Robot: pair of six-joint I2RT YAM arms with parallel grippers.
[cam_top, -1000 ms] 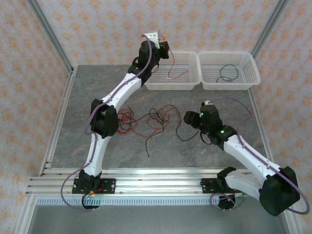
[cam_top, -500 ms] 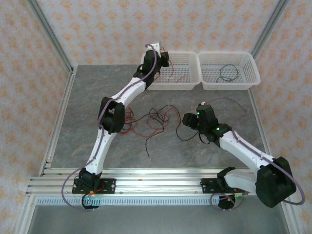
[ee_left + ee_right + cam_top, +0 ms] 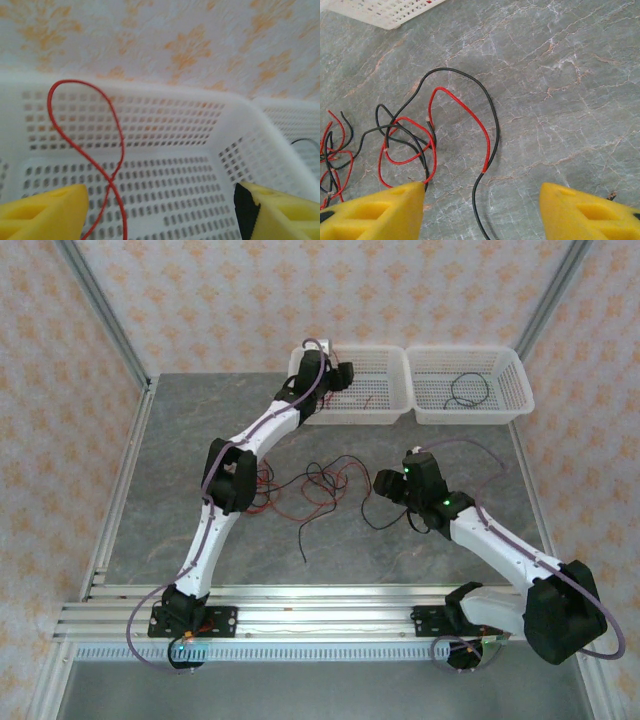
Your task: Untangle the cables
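Currently the right gripper (image 3: pixel 482 190), jaws spread and holding nothing, hovers nearest the cables (image 3: pixel 427 132), whose tangle lies to its left.

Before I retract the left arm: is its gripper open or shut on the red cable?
Open. Left wrist view: the left gripper shows yellow fingers wide apart, the red cable loose between them.

Orange-flowered wallpaper walls (image 3: pixel 200 300), grey marbled table (image 3: pixel 175 445), aluminium rail (image 3: pixel 320 618).

We see red cable (image 3: pixel 85 131) looped inside white basket (image 3: pixel 170 127), nr its left side; left gripper (image 3: pixel 160 200) w/ jaws wide apart.
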